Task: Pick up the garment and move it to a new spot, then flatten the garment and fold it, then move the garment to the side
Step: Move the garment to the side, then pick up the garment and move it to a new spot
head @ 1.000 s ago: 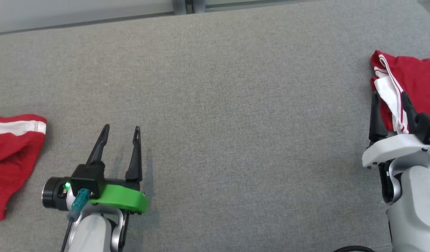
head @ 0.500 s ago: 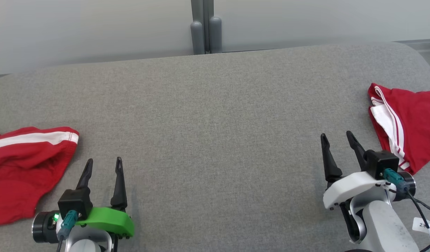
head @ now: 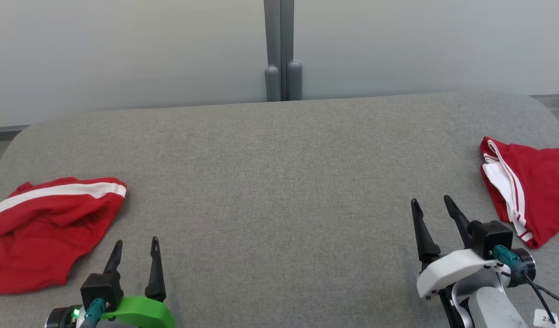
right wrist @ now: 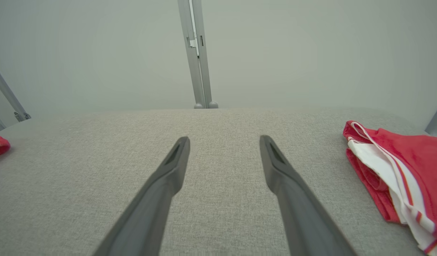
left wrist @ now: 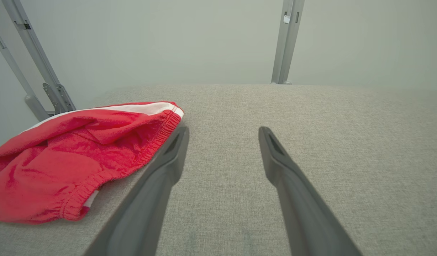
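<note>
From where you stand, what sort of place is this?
Probably a test bay or lab rather than a home: a grey fabric-covered table, bare pale wall panels joined by a metal post behind it, one red garment at its left end, another red garment at its right.

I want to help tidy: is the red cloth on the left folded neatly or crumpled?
Crumpled. The red cloth lies bunched and wrinkled on the grey table, with lumpy, uneven edges rather than straight folds.
</note>
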### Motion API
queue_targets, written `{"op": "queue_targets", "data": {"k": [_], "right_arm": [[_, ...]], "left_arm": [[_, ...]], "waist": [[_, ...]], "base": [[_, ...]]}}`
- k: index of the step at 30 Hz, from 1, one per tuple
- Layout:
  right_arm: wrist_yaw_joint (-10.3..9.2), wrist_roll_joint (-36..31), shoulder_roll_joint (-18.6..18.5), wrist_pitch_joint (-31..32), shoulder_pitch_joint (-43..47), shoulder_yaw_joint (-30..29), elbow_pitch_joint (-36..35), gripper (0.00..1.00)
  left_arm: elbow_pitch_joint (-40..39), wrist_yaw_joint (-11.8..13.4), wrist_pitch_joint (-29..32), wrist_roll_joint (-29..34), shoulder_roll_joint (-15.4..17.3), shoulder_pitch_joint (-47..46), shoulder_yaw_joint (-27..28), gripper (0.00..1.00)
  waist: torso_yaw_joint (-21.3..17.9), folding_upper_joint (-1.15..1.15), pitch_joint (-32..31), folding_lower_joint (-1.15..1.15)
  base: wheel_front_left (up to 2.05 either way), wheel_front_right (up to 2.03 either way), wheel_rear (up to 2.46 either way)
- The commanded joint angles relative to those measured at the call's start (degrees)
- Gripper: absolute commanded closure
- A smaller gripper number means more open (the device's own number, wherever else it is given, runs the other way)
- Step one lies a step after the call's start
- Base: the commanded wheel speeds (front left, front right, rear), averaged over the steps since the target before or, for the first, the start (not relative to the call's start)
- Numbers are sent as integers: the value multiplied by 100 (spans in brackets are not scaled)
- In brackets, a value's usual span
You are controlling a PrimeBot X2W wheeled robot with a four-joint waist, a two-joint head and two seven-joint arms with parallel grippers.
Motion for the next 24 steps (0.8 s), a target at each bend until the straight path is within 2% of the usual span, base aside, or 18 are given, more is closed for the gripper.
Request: {"op": "queue_targets", "data": {"k": [1, 17, 24], "right_arm": [[-9, 64, -6, -15, 104, 12, -44, 0], [-9, 155, -4, -15, 278, 76, -125, 0], [-9, 175, -3, -15, 242, 95, -99, 0]], "left_arm": [[-12, 30, 4, -10, 3, 86, 19, 0], [-87, 45, 4, -53, 4, 207, -28, 0], [-76, 61, 4, -96, 4, 189, -85, 0]], "waist": [[21, 0, -74, 0], [-9, 0, -75, 0], [93, 0, -16, 0]], "base": [[0, 0, 0], [0, 0, 0], [0, 0, 0]]}}
